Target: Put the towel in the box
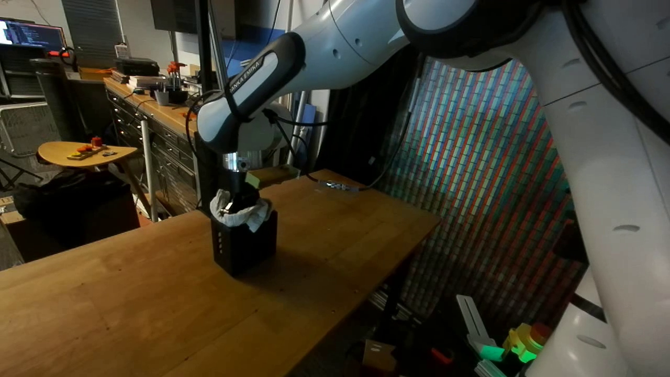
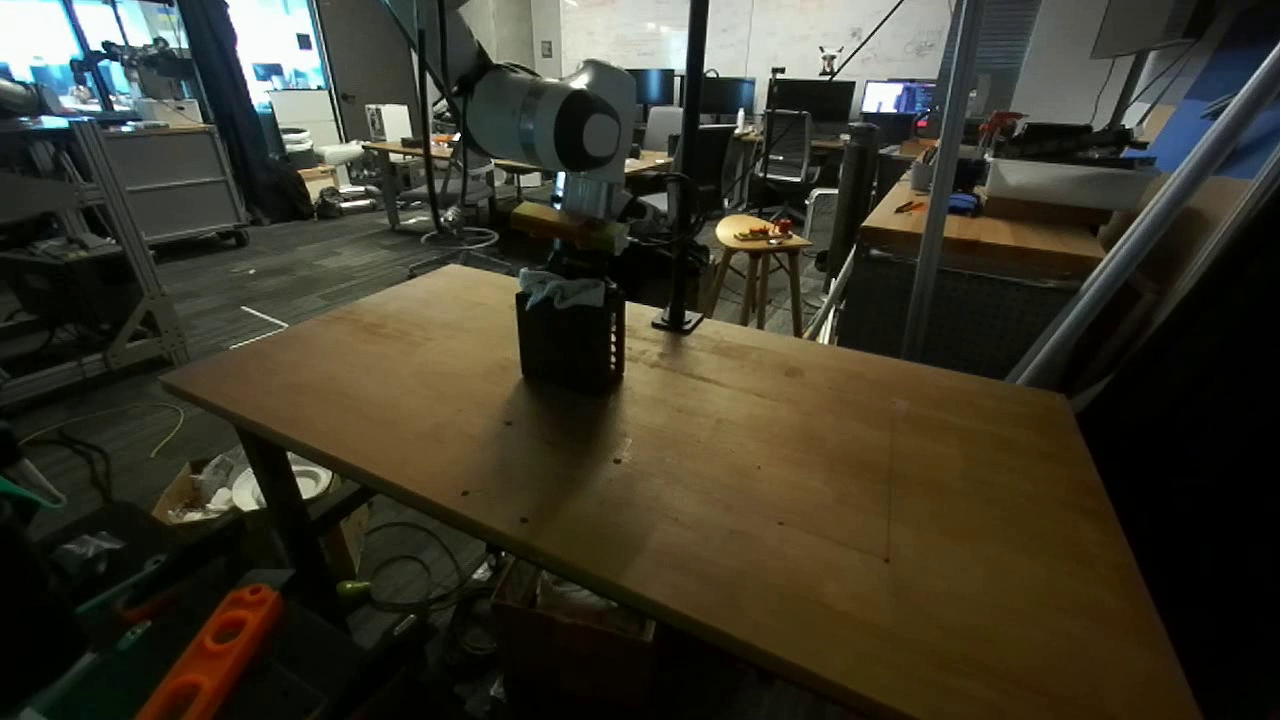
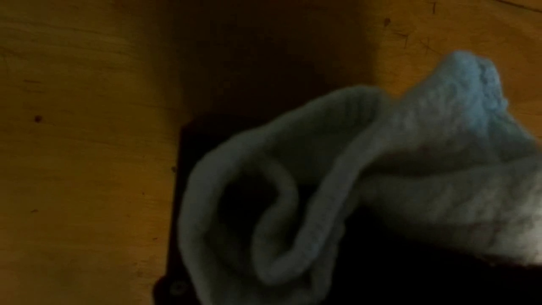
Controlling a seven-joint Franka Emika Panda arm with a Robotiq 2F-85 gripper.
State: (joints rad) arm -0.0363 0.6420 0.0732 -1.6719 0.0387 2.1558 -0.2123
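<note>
Towel (image 3: 351, 163) overhangs angular box (image 1: 245, 248) in curled folds.

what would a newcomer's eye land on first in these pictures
Probably the big white arm, reaching across the top of an exterior view. Next, the pale towel bunched at the top of the black box on the table. The multicoloured backdrop beyond the table would likely stand out too.

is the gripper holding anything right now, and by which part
It can't be told: the gripper is at the towel, but any grip is hidden.
</note>
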